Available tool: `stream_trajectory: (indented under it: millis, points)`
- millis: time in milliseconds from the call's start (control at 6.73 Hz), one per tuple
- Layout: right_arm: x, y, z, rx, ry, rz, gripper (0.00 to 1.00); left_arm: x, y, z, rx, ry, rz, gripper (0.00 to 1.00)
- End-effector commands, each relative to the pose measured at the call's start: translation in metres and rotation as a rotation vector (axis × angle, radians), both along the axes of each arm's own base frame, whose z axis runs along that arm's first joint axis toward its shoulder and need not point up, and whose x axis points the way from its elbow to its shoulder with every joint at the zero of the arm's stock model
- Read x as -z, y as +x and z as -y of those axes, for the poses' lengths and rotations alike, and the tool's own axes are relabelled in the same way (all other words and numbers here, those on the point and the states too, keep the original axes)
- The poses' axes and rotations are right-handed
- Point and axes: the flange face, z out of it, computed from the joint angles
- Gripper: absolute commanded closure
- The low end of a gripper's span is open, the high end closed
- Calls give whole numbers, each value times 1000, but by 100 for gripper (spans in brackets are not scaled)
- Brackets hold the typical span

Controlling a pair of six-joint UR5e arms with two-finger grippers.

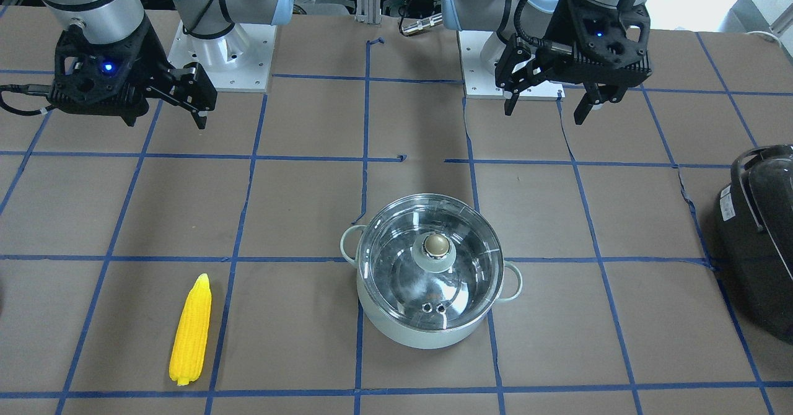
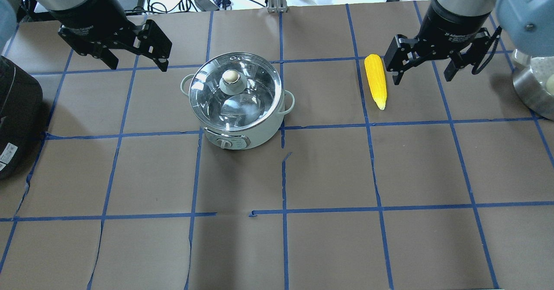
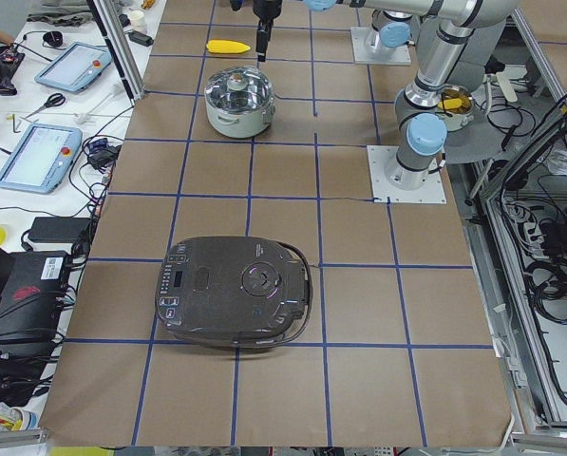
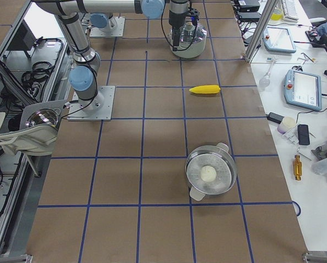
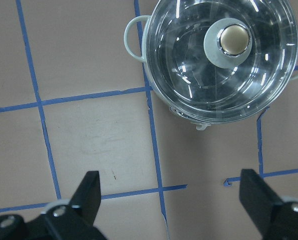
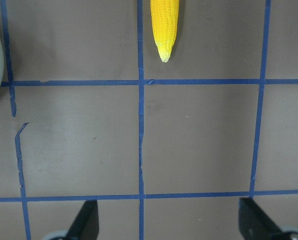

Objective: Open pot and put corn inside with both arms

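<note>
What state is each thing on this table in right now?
pot, upright, closed by its glass lid.
corn, lying flat, apart from both tools.
left tool, open, empty, raised.
right tool, open, empty, raised.
black appliance, lid shut.

Bright, even overhead light — soft shadows, sharp focus, white glints on the pot (image 2: 236, 99).

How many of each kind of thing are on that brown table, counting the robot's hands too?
Robot hands: 2 (left hand, right hand, both open)
Pots: 2 (mint-green pot with its lid on, steel pot)
Corn cob: 1
Black appliance: 1
Total: 6
</note>
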Motion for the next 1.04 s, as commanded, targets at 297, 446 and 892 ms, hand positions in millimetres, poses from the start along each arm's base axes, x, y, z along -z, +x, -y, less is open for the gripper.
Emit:
stream_trajectory:
  millis: [297,446,892]
  points:
    - [-1,-3,0,-3,-3,-31,0,-1,3,1,-3,-6,3,0]
    - [-1,-2,0,-3,-3,-20,0,-1,2,1,-3,-4,3,0]
    - [2,0,-1,-5,4,0,0,36,-21,49,-156,-32,-28,2]
